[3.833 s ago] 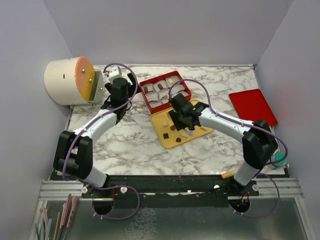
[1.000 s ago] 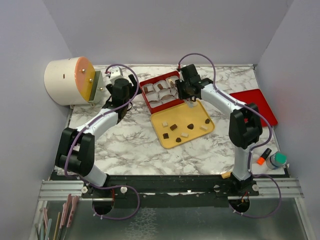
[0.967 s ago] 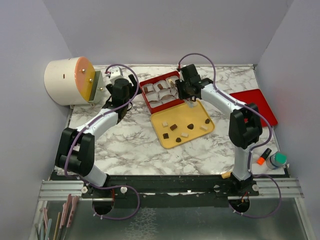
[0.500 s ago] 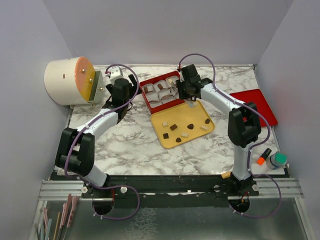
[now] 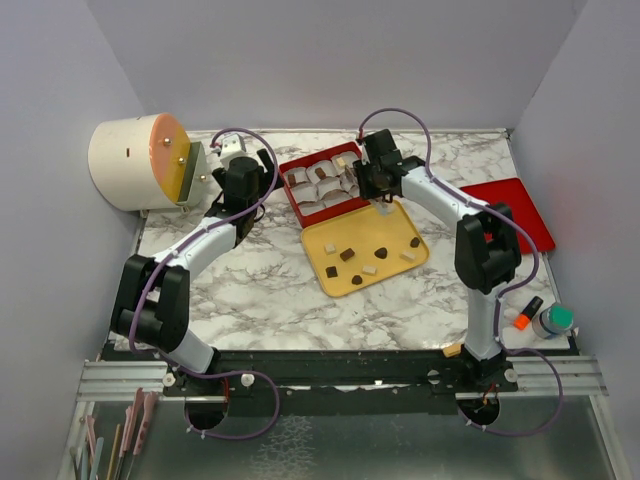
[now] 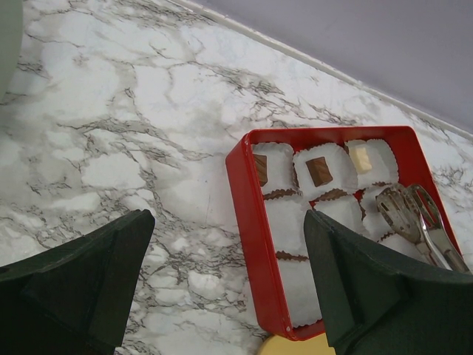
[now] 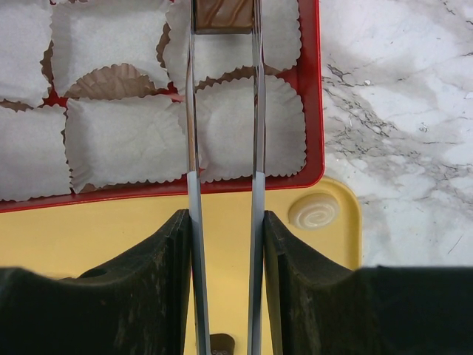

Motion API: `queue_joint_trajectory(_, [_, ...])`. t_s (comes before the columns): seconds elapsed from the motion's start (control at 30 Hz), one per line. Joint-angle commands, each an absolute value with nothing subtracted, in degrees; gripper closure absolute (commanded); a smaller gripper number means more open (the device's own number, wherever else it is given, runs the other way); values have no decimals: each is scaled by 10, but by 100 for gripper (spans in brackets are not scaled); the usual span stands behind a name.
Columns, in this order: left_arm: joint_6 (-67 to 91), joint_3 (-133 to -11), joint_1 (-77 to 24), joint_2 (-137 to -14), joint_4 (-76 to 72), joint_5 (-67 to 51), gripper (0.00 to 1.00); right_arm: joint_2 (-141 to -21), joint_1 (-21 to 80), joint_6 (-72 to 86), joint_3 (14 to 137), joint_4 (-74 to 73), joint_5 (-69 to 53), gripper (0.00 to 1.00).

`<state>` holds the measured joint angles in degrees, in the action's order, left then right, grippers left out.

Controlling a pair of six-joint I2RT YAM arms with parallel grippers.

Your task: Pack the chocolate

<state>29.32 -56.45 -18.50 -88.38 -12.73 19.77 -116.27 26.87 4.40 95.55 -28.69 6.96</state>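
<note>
Several brown and cream chocolate pieces (image 5: 347, 254) lie on the flat yellow tray (image 5: 388, 232). Behind it, the red box (image 5: 292, 197) of white paper cups holds two brown pieces (image 6: 319, 171) and a cream one (image 6: 360, 156). My right gripper (image 5: 372, 185) is shut on metal tongs (image 7: 194, 111) that reach over the box's right side. A brown chocolate (image 7: 224, 16) sits between the tong tips above a cup. A round cream piece (image 7: 314, 211) lies on the tray's corner. My left gripper (image 6: 228, 222) hangs open, with nothing in it, above the box's left rim (image 6: 255, 244).
A white drum with an orange face (image 5: 135, 160) stands at the back left. A flat red lid (image 5: 505, 212) lies at the right. An orange marker (image 5: 527, 312) and a teal-capped bottle (image 5: 553, 320) sit near the right arm's base.
Earlier the right gripper was over the yellow tray; it has since swung back over the red box. Over the last second it has only edged slightly; the left arm is still.
</note>
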Motion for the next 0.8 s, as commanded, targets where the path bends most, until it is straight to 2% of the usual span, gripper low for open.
queue_joint_trajectory(0.0, [287,-570,-186,-893,-134,192,7,-1174,264,40,980,-272,66,64])
queue_joint_trajectory(0.77, [287,-570,-186,-894,-134,192,7,-1179,261,41,989,-273,55,59])
